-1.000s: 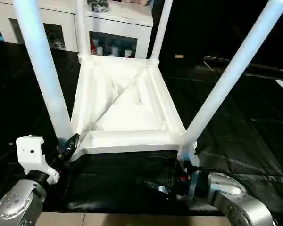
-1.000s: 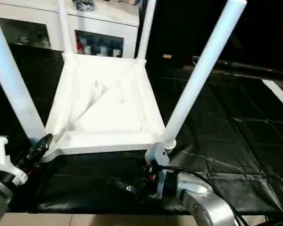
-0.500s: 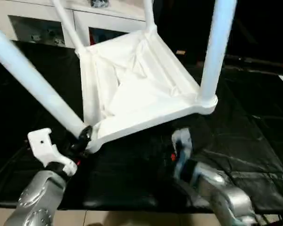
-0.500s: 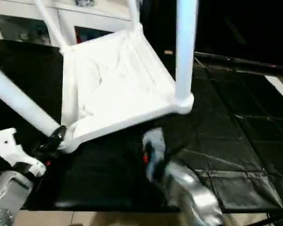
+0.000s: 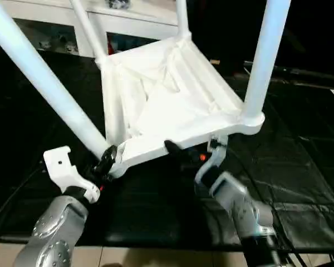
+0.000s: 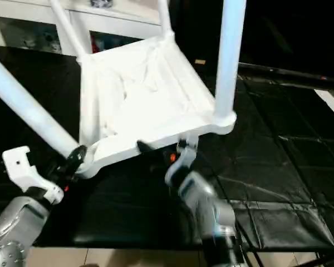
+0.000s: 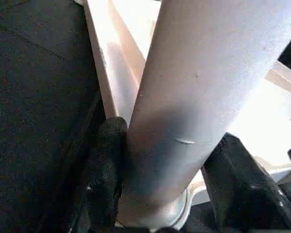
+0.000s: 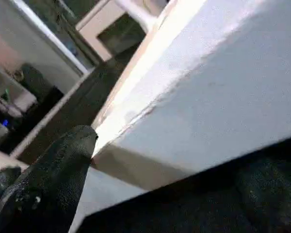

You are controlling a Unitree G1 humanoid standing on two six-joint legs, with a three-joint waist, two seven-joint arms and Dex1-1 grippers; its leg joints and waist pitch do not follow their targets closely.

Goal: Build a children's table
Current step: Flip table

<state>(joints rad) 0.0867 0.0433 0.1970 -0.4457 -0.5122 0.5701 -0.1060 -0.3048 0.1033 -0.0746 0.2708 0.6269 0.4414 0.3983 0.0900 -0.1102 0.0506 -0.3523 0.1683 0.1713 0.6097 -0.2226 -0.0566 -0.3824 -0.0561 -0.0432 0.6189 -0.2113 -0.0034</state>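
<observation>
White tabletop [image 5: 167, 105] tilts: keep left end effector [image 5: 106, 161] clamped on seven-o'clock leg [image 5: 44, 83]; wide-open right end effector [image 5: 181, 153] supports the edge.

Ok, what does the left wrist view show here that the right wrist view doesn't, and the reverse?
Left wrist view: the left gripper, its black fingers pressed on both sides of a white leg just above its corner socket. Right wrist view: one black finger of the right arm reaching over the thick outer edge of the tabletop. Both: the white tabletop, seen close up.
</observation>
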